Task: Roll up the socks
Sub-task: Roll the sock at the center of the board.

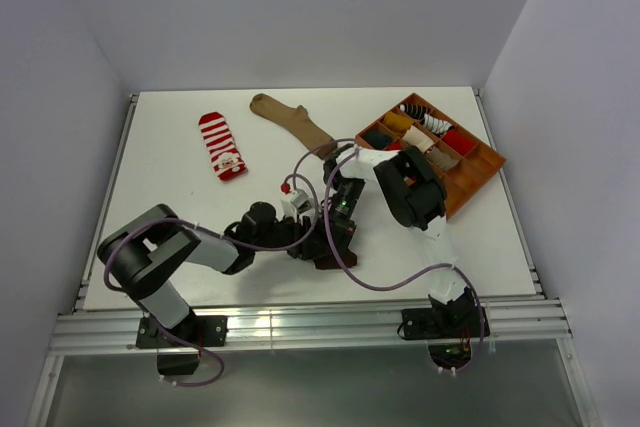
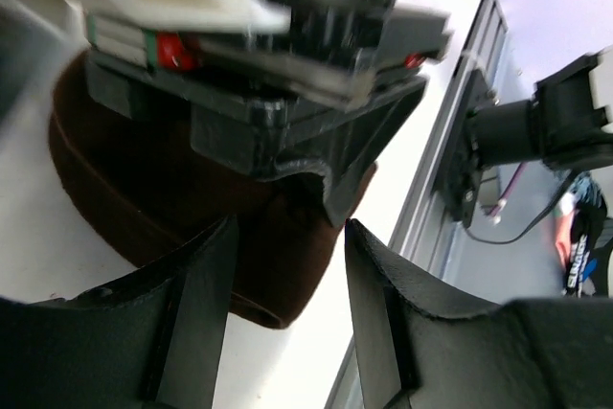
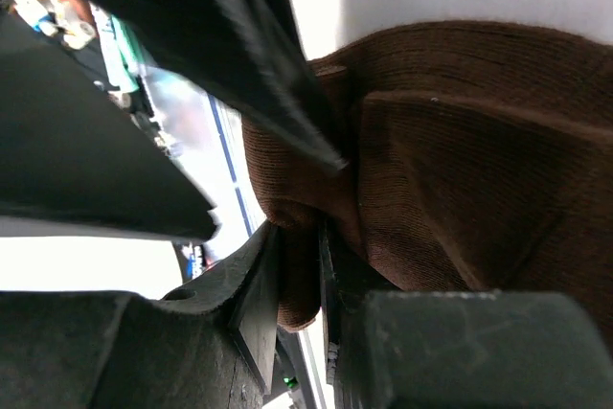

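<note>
Betw. the R gripper (image 3: 299, 280) fingers, the dark brown sock (image 3: 460, 189) is being pinched tight, lying bunched on the surface (image 1: 170, 197). L gripper (image 2: 289, 265) is sitting just beside it, 2 fingers standing apart, gripping nothing.

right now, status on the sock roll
Right jaws shut on brown sock. Left jaws open at its edge. Tan sock, striped sock flat beyond. Arms crowded together.
</note>
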### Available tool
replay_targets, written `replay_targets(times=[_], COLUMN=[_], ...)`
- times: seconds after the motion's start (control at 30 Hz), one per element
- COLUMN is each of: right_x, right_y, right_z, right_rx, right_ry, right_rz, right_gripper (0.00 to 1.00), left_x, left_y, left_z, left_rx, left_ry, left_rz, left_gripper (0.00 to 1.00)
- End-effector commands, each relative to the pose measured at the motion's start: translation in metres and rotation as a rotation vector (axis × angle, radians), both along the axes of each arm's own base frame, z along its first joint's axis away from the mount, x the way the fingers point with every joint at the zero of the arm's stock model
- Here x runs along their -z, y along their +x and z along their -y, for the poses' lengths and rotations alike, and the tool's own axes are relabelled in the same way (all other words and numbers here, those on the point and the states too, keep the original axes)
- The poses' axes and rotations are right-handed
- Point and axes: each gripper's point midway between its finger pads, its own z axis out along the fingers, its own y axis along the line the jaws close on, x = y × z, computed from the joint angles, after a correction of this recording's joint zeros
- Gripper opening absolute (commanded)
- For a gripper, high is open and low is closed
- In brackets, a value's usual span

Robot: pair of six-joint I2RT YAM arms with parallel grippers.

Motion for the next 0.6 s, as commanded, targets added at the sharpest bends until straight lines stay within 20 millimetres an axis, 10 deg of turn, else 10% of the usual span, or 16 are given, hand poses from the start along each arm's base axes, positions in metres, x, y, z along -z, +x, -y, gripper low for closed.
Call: replay_targets(times=[0.0, 0.57], right_x=[0.014, 0.023], right_y=[0.017, 0.030], right_z=[-0.001, -0.003], right_rx=[-0.009, 0.087], right_ry=[0.010, -0.045], right_rz=[0.067, 0.067], right_gripper=[0.19, 0.20], left_x=[-0.005, 0.024], left_y=[-0.003, -0.015], left_z=[0.014, 0.014], left_rx=[0.059, 0.079], left_ry=[-0.021, -0.004], left_rz=[0.051, -0.054], left_gripper=[0.54, 0.46])
